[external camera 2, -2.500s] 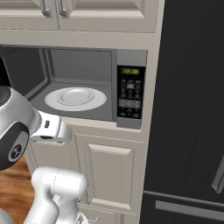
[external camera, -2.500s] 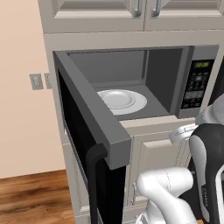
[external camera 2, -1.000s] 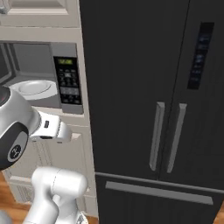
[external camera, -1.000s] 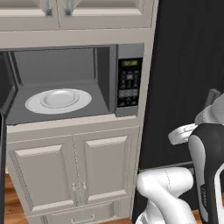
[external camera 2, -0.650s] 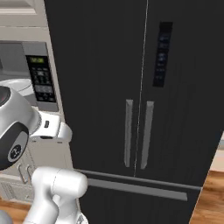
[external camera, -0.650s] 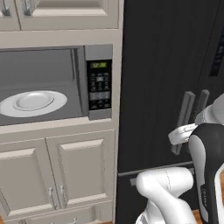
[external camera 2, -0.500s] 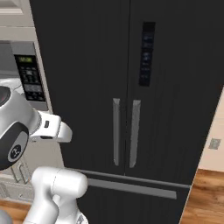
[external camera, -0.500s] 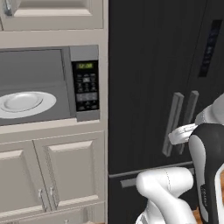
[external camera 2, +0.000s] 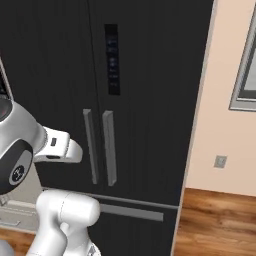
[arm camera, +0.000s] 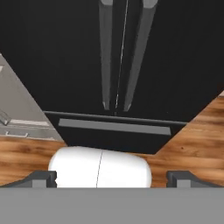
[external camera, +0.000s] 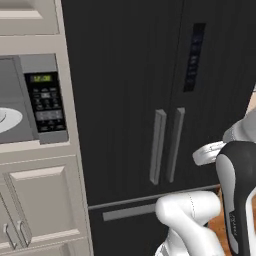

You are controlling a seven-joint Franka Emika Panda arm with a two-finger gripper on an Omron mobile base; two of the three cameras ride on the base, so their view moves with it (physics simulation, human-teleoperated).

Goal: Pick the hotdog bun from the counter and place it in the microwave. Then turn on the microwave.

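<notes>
The microwave [external camera: 30, 100] sits at the left edge of the left base view, its grey cavity showing a white plate [external camera: 6, 120] beside the dark keypad [external camera: 46, 105] with a green display. In the hand view my gripper [arm camera: 112, 179] is open, its two dark fingertips [arm camera: 41, 178] far apart with nothing between them, pointing at the lower fridge front and the wood floor. The hotdog bun and the counter are out of view.
A tall black two-door fridge [external camera: 165, 100] with grey bar handles [external camera 2: 100, 147] stands straight ahead. Pale cabinet doors [external camera: 40, 205] lie under the microwave. To the right are a peach wall [external camera 2: 225, 100] with an outlet [external camera 2: 218, 161] and wood floor [external camera 2: 215, 220].
The whole picture has slid left, so the camera has moved right: the microwave went from centre to the left edge and the fridge now faces me. The gripper stays open.
</notes>
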